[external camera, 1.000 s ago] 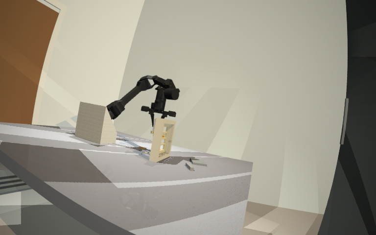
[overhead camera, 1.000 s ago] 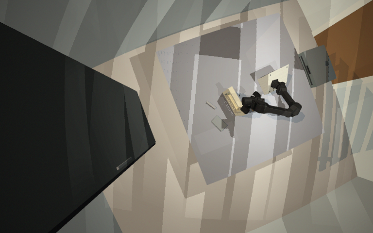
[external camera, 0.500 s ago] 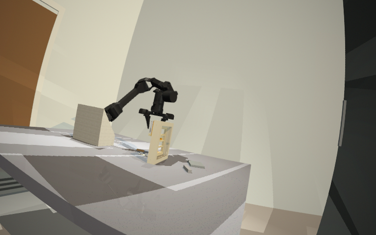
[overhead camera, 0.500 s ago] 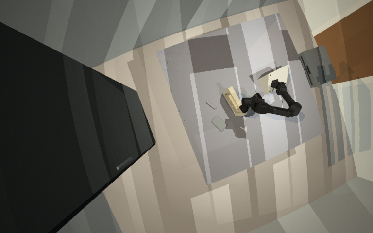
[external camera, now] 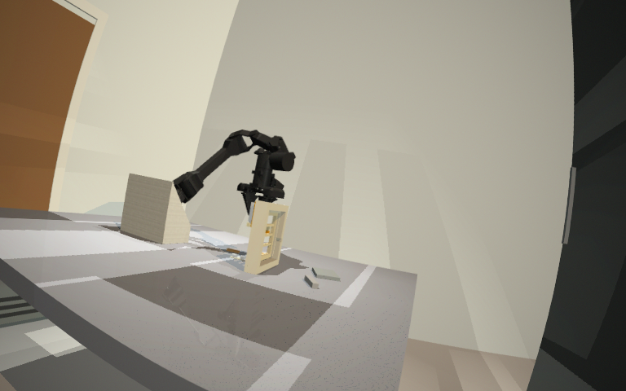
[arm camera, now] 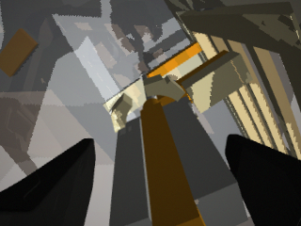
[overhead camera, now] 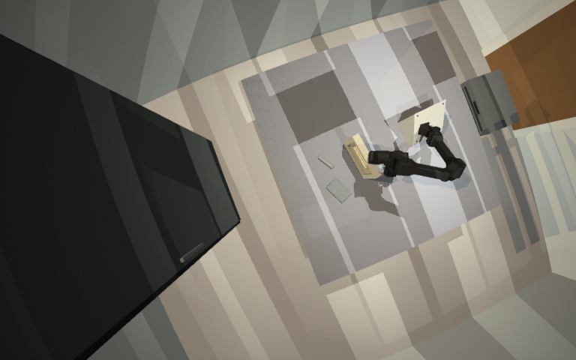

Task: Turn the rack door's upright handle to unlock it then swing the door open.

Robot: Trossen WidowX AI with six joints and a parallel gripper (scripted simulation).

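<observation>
My gripper (arm camera: 162, 146) is open. Its two black fingers stand on either side of a dark grey bar with an orange strip, which looks like the handle (arm camera: 166, 174); whether either finger touches it cannot be told. The cream rack frame (overhead camera: 352, 139) (external camera: 257, 239) stands upright on the table, with the gripper low behind it in the exterior view. One finger shows beside the frame's top there; the other is hidden. Cream slats (arm camera: 213, 47) show at the right of the wrist view. The arm covers much of the door side, and the door's angle cannot be told.
A pale wedge-shaped block (overhead camera: 430, 116) (external camera: 145, 207) stands by the arm's base. A small bar (overhead camera: 325, 162) (external camera: 311, 281) and a flat grey-green plate (overhead camera: 338, 190) (external camera: 325, 274) lie beyond the frame. A small brown block (external camera: 233, 251) (arm camera: 18, 52) lies on the gripper's side.
</observation>
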